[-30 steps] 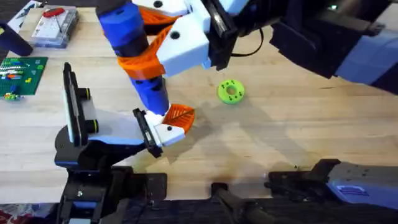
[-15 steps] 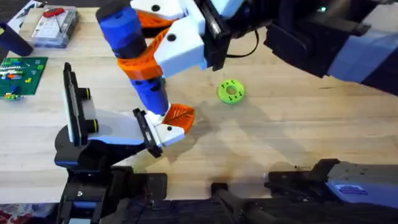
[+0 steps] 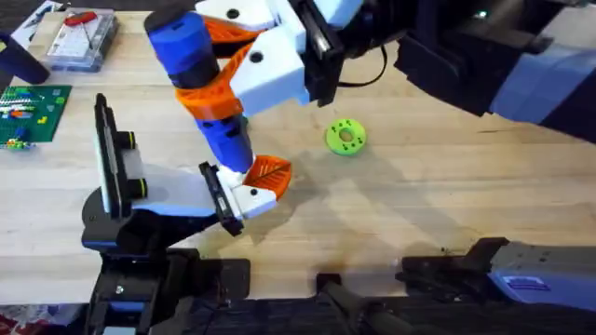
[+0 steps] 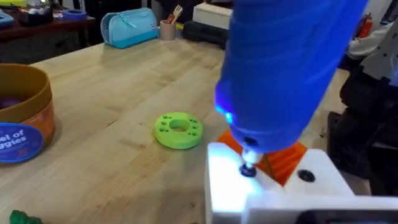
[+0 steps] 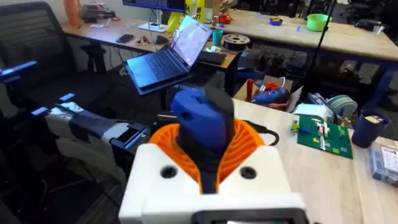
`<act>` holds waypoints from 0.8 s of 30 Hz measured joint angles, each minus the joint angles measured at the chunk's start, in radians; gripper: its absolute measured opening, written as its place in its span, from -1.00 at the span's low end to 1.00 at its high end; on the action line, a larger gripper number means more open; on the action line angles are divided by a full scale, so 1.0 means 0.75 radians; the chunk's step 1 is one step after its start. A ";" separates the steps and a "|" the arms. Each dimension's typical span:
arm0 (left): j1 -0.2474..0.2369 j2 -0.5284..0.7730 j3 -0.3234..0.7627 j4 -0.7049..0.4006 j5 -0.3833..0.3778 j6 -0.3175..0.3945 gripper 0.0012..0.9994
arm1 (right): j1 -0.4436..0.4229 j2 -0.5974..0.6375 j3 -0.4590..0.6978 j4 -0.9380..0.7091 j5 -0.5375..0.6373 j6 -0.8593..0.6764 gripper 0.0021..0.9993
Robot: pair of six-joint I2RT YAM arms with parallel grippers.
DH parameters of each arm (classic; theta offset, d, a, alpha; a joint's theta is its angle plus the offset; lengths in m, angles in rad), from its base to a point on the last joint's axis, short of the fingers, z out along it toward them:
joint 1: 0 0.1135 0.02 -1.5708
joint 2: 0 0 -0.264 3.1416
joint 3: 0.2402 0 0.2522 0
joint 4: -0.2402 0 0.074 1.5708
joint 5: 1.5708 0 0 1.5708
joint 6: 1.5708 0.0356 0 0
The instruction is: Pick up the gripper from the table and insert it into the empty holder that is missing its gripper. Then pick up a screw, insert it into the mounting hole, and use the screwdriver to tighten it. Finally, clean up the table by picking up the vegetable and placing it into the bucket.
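My right gripper [image 3: 216, 65] reaches across the table [image 3: 419, 205] and is shut on the blue screwdriver [image 3: 200, 84], which stands nearly upright. In the right wrist view the screwdriver [image 5: 202, 124] sits between the orange pads of the right gripper [image 5: 208, 168]. The screwdriver [image 4: 286, 62] has a blue light on, and its bit presses down into the white-and-orange gripper [image 4: 273, 186]. That gripper [image 3: 253, 194] sits on the black holder [image 3: 216, 195]. The bucket [image 4: 22, 118] stands apart to one side, and a corner of the dark-green vegetable [image 4: 18, 218] lies near it.
A lime-green disc [image 3: 345, 137] lies right of the holder. A tall black upright plate [image 3: 107, 158] rises at the holder's left end. A green toy-brick baseplate [image 3: 33, 112] and a clear parts box [image 3: 82, 37] lie at the far left. Bare wood spreads to the right.
The right arm's upper part edged slightly left about a second ago. The screwdriver's tip stays on the same spot of the mounted gripper.
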 joint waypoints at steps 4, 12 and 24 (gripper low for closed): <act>0.000 0.000 0.000 0.000 0.000 0.000 -0.96 | 0.000 0.000 -0.001 -0.002 0.000 0.000 -0.84; 0.000 0.000 0.000 0.000 0.000 0.000 -0.96 | 0.000 0.000 -0.001 -0.002 0.000 0.000 -0.85; 0.000 0.000 0.000 0.000 -0.002 0.000 -0.96 | 0.003 0.000 0.037 0.197 0.004 0.160 -0.85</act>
